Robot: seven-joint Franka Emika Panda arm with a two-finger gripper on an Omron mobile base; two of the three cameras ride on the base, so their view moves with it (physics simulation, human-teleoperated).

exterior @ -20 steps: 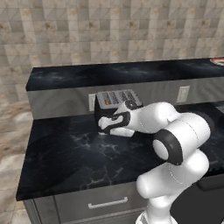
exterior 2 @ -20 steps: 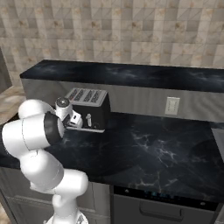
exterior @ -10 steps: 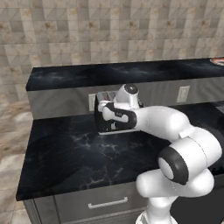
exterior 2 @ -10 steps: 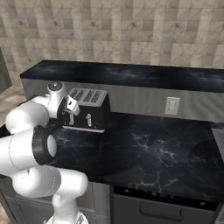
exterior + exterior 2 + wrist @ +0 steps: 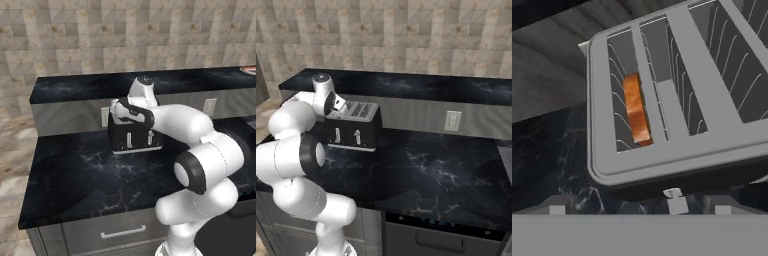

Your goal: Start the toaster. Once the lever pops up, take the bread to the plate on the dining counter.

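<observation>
The black toaster [image 5: 136, 139] with its silver slotted top [image 5: 677, 85] stands on the lower counter against the grey panel. Two pale levers [image 5: 337, 134] show on its front. The bread [image 5: 635, 111], an orange-brown slice, stands on edge deep in the left slot in the hand view. My gripper [image 5: 120, 107] hovers just above the toaster's left end [image 5: 339, 105], pointing down at the slots. It is open [image 5: 639, 207] with nothing between its fingers. The plate [image 5: 248, 70] is a reddish sliver at the far right end of the dining counter [image 5: 75, 86].
The high dining counter [image 5: 421, 85] runs behind the toaster, with wall outlets [image 5: 452, 120] on its grey panel [image 5: 209, 106]. The lower marbled counter [image 5: 80, 172] stretches in front, above a handled drawer [image 5: 123, 232]. A dark oven front [image 5: 446, 235] sits at the lower right.
My hand has risen from in front of the toaster's levers to just above its slotted top. The toaster has not moved.
</observation>
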